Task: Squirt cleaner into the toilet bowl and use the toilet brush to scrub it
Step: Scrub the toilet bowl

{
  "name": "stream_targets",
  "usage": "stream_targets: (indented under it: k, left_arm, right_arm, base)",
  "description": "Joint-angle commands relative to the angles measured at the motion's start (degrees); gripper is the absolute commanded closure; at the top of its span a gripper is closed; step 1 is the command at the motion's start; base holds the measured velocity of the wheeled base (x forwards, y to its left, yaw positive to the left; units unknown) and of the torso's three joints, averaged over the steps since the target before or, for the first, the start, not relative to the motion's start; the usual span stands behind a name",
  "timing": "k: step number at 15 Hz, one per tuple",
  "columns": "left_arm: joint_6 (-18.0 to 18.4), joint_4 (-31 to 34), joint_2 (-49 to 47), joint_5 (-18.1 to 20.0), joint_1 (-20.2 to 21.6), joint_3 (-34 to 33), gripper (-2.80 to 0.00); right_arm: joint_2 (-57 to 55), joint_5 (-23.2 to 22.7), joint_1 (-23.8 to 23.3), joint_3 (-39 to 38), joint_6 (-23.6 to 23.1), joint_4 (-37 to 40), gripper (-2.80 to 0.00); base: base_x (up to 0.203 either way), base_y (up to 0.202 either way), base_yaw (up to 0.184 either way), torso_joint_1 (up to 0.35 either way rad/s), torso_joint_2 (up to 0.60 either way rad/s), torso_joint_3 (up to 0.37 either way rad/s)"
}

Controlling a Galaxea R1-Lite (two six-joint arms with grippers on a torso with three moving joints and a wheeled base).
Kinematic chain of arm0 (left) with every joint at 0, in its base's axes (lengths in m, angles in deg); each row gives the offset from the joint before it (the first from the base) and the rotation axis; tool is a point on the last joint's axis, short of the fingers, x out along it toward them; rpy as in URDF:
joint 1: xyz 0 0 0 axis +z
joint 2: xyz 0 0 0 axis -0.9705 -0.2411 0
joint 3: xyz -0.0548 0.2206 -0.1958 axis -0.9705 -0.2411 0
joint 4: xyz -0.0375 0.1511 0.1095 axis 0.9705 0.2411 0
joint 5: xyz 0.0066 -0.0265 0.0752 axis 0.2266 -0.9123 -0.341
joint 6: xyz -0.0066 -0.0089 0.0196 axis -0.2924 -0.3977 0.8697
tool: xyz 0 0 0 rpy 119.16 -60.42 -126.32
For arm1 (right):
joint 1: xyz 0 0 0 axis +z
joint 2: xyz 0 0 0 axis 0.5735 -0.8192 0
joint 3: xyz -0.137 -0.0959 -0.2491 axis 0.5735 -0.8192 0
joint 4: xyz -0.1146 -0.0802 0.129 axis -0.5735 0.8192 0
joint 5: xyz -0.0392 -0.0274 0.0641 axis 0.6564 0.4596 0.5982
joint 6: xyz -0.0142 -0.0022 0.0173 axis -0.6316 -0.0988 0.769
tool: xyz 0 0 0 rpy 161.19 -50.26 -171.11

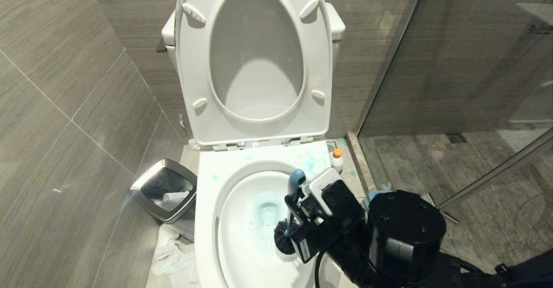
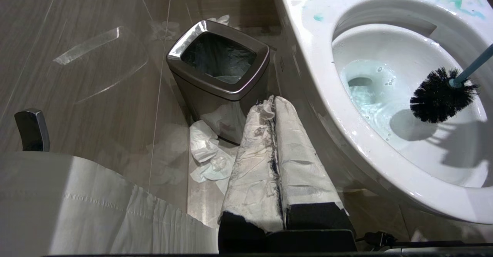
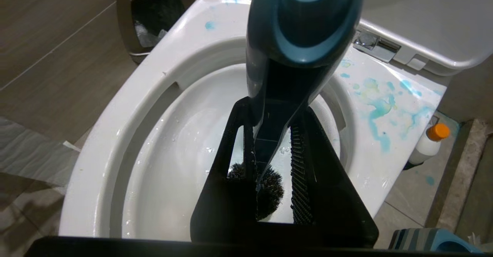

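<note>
One toilet brush (image 1: 288, 219), bristle head down inside the toilet bowl (image 1: 242, 232), above the teal-tinted water. Right gripper (image 1: 298, 212) clamped narrow on the brush handle, over the bowl's right side. One cleaner (image 1: 337, 159) bottle, orange cap on, upright on the floor just right of the bowl's rear deck. Teal splashes on that deck. One steel waste bin (image 1: 166, 188) left of the bowl, crumpled paper (image 1: 173, 253) beside it. Left gripper (image 2: 275, 164) closed, empty, left of the bowl.
</note>
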Motion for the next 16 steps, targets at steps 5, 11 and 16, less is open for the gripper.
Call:
stream_targets:
  k: [5,11,16]
  left_arm:
    - [0.0,0.0,-0.1,0.0,0.0,0.0,0.0]
    - [0.0,0.0,-0.1,0.0,0.0,0.0,0.0]
    - [0.0,0.0,-0.1,0.0,0.0,0.0,0.0]
  right_arm:
    - [1.1,0.8,5.7,-3.2,0.3,-0.4,0.0]
    - [-2.3,0.2,7.3,0.2,0.9,-0.1,0.0]
    - [-8.4,-1.3,7.3,7.4,1.2,0.0,0.0]
  base:
    - [0.0,0.0,0.0,0.0,0.0,0.0]
    - [0.0,0.0,0.0,0.0,0.0,0.0]
    - [0.0,0.0,0.0,0.0,0.0,0.0]
